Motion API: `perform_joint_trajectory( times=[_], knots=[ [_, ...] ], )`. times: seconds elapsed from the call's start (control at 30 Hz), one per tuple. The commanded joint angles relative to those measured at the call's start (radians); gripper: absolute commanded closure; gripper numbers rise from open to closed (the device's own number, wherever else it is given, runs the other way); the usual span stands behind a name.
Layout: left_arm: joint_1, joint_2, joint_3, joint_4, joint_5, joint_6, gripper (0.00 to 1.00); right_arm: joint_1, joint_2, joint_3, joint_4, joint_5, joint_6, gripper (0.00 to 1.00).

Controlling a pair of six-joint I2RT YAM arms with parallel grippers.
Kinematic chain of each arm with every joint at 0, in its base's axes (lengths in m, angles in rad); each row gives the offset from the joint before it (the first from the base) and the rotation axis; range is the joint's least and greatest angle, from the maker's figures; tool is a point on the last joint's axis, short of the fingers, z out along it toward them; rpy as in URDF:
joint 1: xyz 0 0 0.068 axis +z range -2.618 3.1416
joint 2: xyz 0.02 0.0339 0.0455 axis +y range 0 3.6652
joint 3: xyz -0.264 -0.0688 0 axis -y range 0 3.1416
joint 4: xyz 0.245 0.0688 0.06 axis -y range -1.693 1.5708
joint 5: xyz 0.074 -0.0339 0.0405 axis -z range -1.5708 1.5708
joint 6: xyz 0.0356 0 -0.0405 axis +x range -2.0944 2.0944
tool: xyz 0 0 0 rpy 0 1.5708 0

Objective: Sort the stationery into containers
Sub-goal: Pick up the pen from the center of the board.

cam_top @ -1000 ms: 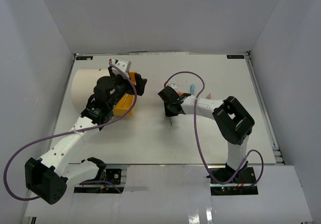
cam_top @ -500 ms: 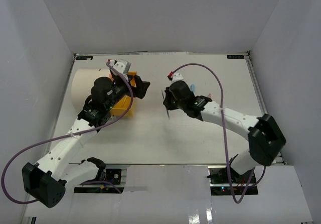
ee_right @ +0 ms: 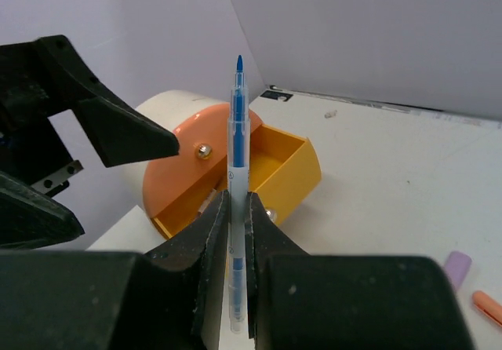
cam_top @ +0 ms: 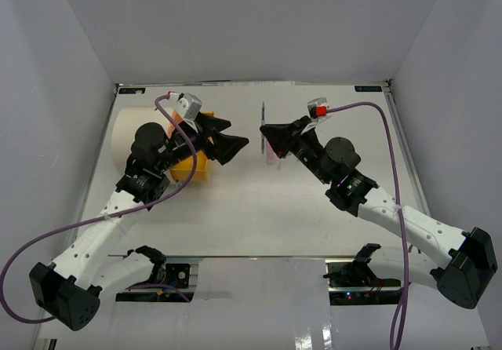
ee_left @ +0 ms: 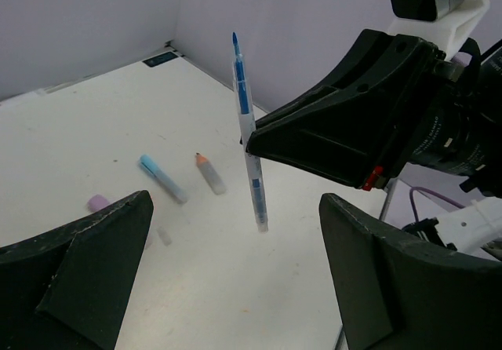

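My right gripper (ee_right: pixel 238 202) is shut on a thin blue pen (ee_right: pixel 238 130), held upright in the air with its tip up. In the top view that pen (cam_top: pixel 263 124) stands just left of the right gripper (cam_top: pixel 267 139), above the middle of the table. My left gripper (cam_top: pixel 236 140) is wide open, facing the pen from the left with a small gap. From the left wrist the pen (ee_left: pixel 252 173) hangs ahead between the open fingers (ee_left: pixel 94 248). A yellow drawer (ee_right: pixel 286 165) is pulled out of the cream drum (cam_top: pixel 129 134), behind the left gripper.
Loose stationery lies on the table beyond the pen: a light blue marker (ee_left: pixel 162 178), an orange-tipped marker (ee_left: pixel 209 173) and a purple cap (ee_left: pixel 98 202). The drum's orange face (ee_right: pixel 184 173) carries brass knobs. White walls close in the table on three sides.
The right arm has lifted the blue pen off the table and turned it upright toward the left gripper. The left gripper has swung right to face it, still open.
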Motion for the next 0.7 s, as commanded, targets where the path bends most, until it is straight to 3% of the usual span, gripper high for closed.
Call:
perform_joint_trajectory(
  times=[0.0,0.23,0.4,0.67],
  knots=[
    [-0.002,0.039,-0.004,0.081,0.128,-0.058,0.02,-0.002,-0.038,-0.038,0.208,-0.036,-0.004,0.92],
    [-0.016,0.137,0.033,0.126,0.223,-0.033,0.05,-0.002,-0.052,-0.062,0.302,-0.099,0.003,0.92],
    [-0.019,0.175,0.059,0.141,0.263,-0.028,0.15,-0.005,-0.057,-0.076,0.347,-0.123,0.019,0.92],
    [-0.037,0.218,0.080,0.227,0.326,-0.064,0.21,-0.005,-0.032,-0.096,0.406,-0.200,0.051,0.92]
  ],
)
